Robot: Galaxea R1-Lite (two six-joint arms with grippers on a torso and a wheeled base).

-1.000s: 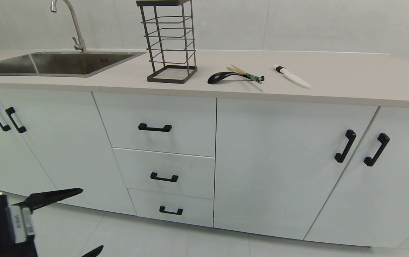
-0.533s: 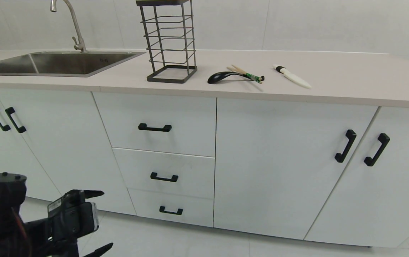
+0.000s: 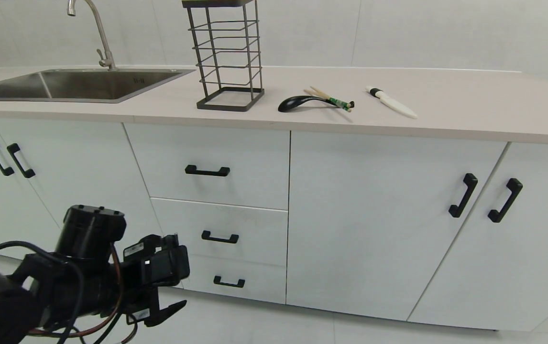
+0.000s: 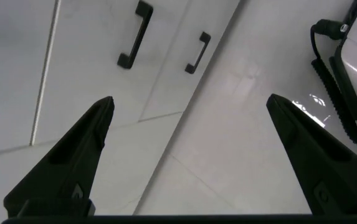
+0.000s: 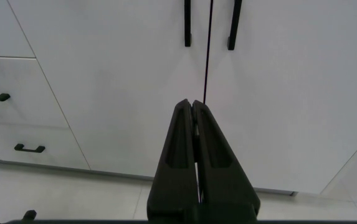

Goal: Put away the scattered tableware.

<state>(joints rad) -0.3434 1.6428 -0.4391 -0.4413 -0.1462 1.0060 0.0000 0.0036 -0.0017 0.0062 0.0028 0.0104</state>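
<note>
On the countertop lie a black spoon, a pair of chopsticks with green bands resting across the spoon's handle, and a white knife to their right. An empty black wire rack stands to the left of the spoon. My left gripper hangs low in front of the drawers, far below the tableware, and is open with nothing in it. My right gripper is shut and empty, and faces the white cabinet doors.
A steel sink with a faucet occupies the counter's left end. Below are three stacked drawers with black handles, flanked by cabinet doors with handles. Pale tiled floor lies below.
My left arm has lowered and swung right toward the lower drawers, turning its gripper as it went. The tableware on the counter has not moved.
</note>
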